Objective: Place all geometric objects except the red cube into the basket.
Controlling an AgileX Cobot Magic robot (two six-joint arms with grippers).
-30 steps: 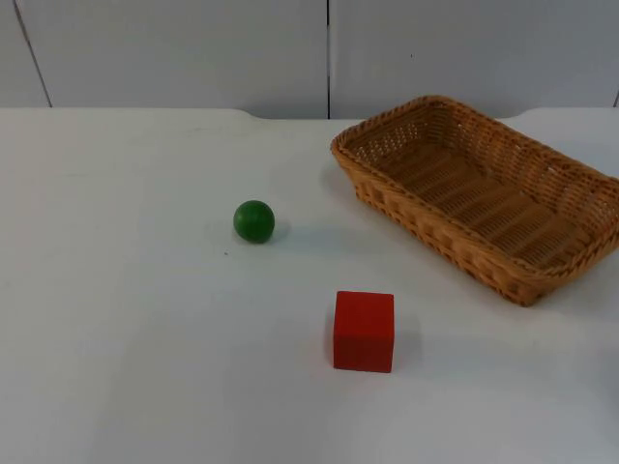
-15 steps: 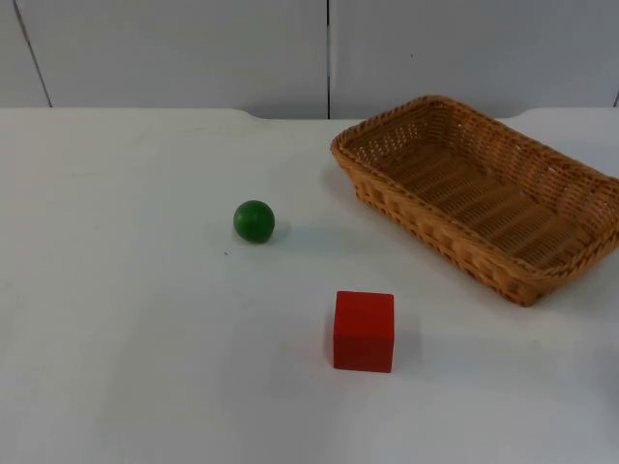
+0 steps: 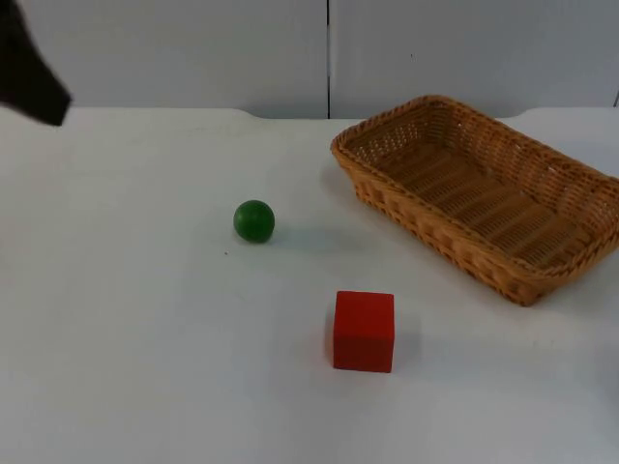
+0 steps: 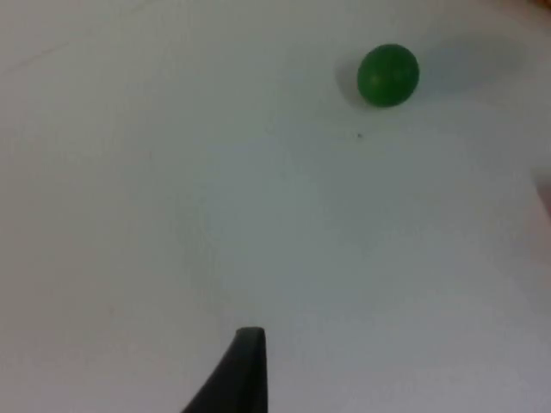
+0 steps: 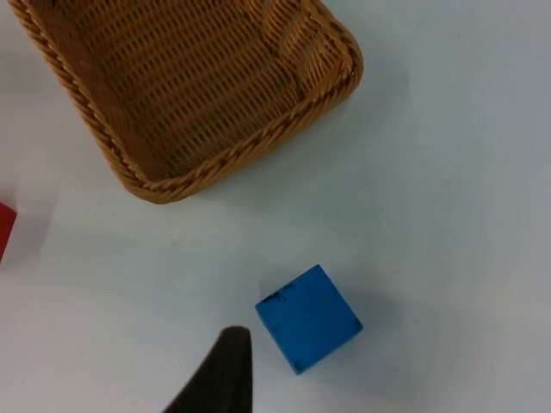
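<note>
Green ball (image 3: 253, 220) sits on the white worktop (image 3: 135, 338), well apart from the left claw (image 4: 241, 379) and ahead of it, with bare surface between them. Left arm (image 3: 29, 58) is just poking in at the far corner in the top view, so the ball looks like its target. One left fingertip (image 4: 245, 366) is visible; can't tell if that claw is spread or pressed together.

Blue cube (image 5: 308, 317) lies well below the right claw (image 5: 219, 379), ahead of its fingertip (image 5: 225, 361) and not touching it. Wicker basket (image 5: 194, 168) is beyond the cube from that claw, near it with a strip of worktop between. It looks empty. Right claw state: can't tell either, one tip visible. Right arm looks to be waiting.

Red cube (image 3: 364, 331) stays out per the task; it sits between ball and basket in the top view, nearer the front edge, clear of both.

Judgement: nothing is in the basket yet, ball and blue cube both to go.

Risks:
- Ball rolls. An off-centre descent or one finger landing first would knock it away across the open worktop, maybe into the red cube.
- Ball is smooth and round, so a pinch above or below its middle could squirt it out.
- Blue cube sits turned relative to the right claw; closing across corners instead of flat faces would twist or slip it.
- A low carry could clip the basket rim and shove the basket.
</note>
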